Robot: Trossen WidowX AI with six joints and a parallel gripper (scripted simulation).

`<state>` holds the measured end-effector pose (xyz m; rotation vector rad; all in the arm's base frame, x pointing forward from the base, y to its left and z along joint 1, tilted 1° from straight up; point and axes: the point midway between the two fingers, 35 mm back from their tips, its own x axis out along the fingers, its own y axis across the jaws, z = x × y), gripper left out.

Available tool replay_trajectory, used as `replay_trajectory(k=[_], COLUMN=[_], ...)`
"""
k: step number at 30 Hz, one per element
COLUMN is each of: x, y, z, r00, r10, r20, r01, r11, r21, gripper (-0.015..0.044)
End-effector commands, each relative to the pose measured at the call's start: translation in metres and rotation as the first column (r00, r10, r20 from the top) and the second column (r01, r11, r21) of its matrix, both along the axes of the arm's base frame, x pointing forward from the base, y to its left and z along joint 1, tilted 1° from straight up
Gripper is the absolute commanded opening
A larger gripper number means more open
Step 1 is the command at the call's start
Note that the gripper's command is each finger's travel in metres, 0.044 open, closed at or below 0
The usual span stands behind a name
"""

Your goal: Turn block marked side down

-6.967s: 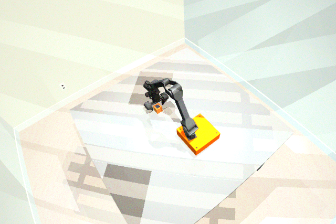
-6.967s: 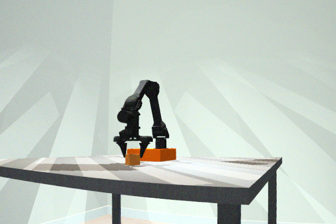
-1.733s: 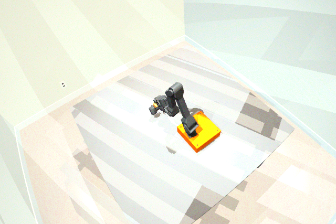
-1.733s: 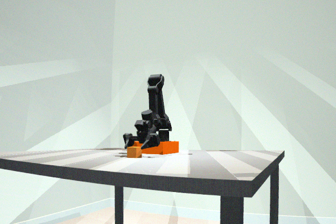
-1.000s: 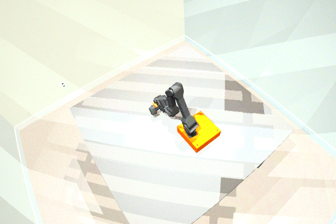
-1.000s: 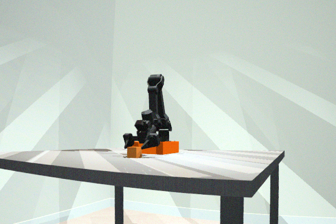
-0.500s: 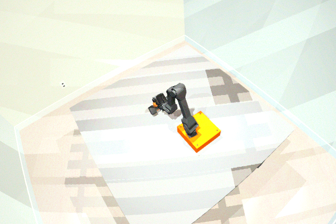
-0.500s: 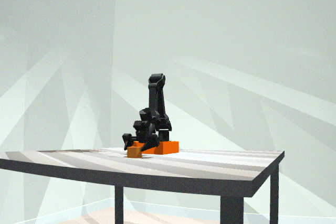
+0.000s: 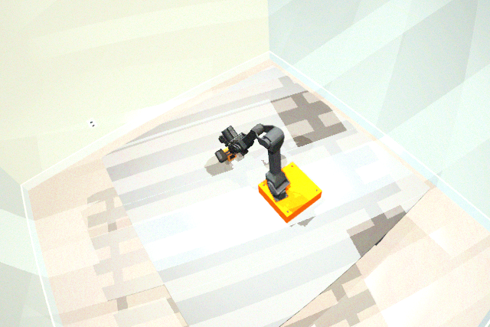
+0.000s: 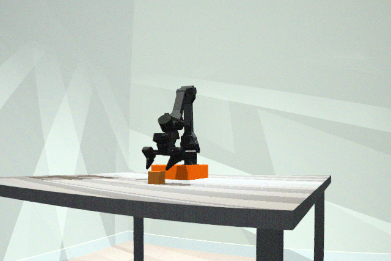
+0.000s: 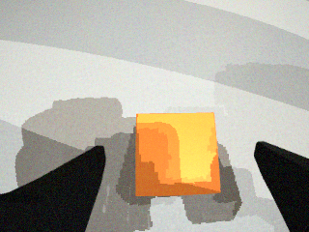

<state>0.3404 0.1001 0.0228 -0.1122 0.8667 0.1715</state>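
One block (image 11: 176, 154) beneath wide jaws, seemingly unobstructed.

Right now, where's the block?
The block rests flat on the table, just in front of the arm's orange base. In the wrist view it lies between and below the open jaws of the gripper, untouched.

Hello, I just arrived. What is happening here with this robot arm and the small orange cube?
A single robot arm on an orange base is working with an orange block on the table. The gripper is open and holds nothing; it hangs just above the block, one finger on each side. The block rests flat on the table, and no dark marked face shows on its visible sides, so the mark may well be underneath. The flip looks done, though that cannot be confirmed.
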Motion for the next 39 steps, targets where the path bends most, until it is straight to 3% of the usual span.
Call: replay_trajectory(k=[1,10,26,33,39], x=[-0.016,-0.013,0.019,0.02,0.019], y=[-0.003,-0.002,0.006,0.006,0.007], z=[0.04,0.041,0.068,0.069,0.034], r00=[0.995,0.993,0.805,0.792,0.792], r10=[-0.004,-0.004,-0.045,-0.048,-0.048], r20=[-0.096,-0.117,-0.591,-0.609,-0.609], r01=[0.004,0.004,-0.021,-0.022,-0.022], r11=[1.0,1.0,0.994,0.994,0.994], r21=[0.002,-0.003,-0.104,-0.107,-0.107], gripper=[0.044,0.044,0.044,0.044,0.044])
